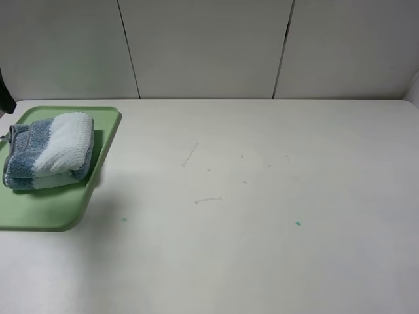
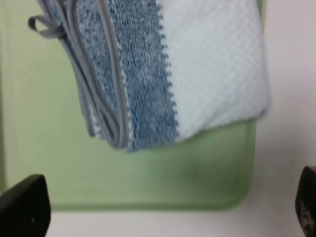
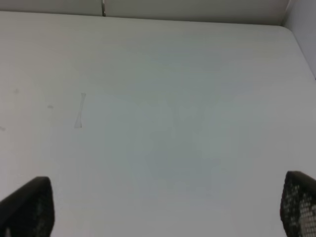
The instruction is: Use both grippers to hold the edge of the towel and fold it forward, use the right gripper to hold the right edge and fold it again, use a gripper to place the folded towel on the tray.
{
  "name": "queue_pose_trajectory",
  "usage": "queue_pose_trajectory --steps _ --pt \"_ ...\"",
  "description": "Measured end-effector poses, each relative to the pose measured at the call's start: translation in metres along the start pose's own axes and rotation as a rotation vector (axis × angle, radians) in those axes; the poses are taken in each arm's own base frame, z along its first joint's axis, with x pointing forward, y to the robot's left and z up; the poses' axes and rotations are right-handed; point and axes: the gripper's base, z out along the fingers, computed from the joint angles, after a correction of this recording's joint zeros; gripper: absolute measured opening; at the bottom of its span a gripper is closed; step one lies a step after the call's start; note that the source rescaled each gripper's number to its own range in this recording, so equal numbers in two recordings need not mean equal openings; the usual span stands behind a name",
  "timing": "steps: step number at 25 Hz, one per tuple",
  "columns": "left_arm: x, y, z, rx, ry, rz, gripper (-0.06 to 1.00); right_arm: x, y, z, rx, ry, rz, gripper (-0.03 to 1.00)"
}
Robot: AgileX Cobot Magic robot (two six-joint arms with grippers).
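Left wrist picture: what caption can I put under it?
Folded towel lying on the green tray, open end effector above, holding nothing.

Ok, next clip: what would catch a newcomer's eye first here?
The folded blue-and-white striped towel lying on the green tray at the far left of the table. The rest of the tabletop shows only faint scuffs and two small green specks. Both grippers, left and right, are open and hold nothing.

Looking down from high on the whole table (image 1: 262, 216). Left wrist close above towel (image 2: 163, 69) and tray (image 2: 148, 182) — shared with the high view. Right wrist facing bare tabletop — farther off.
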Motion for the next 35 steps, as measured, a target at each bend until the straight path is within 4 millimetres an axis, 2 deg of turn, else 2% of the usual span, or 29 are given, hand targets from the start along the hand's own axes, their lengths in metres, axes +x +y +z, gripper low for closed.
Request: queue_pose_trajectory --steps 9,12,18,24,31,35 --pt "0.045 -0.012 -0.07 -0.018 -0.083 0.033 1.0 0.0 0.0 0.0 0.0 0.0 0.0 1.0" --pt "0.069 -0.016 -0.082 -0.023 -0.108 0.04 1.0 0.0 0.0 0.0 0.0 0.0 0.0 1.0" --pt "0.126 -0.027 -0.091 -0.034 -0.172 0.041 1.0 0.0 0.0 0.0 0.0 0.0 0.0 1.0" --pt "0.18 -0.036 -0.1 -0.058 -0.314 0.038 1.0 0.0 0.0 0.0 0.0 0.0 0.0 1.0" --pt "0.232 -0.048 -0.112 -0.075 -0.52 0.05 1.0 0.0 0.0 0.0 0.0 0.0 0.0 1.0" --pt "0.258 -0.052 -0.111 -0.069 -0.622 0.085 1.0 0.0 0.0 0.0 0.0 0.0 0.0 1.0"
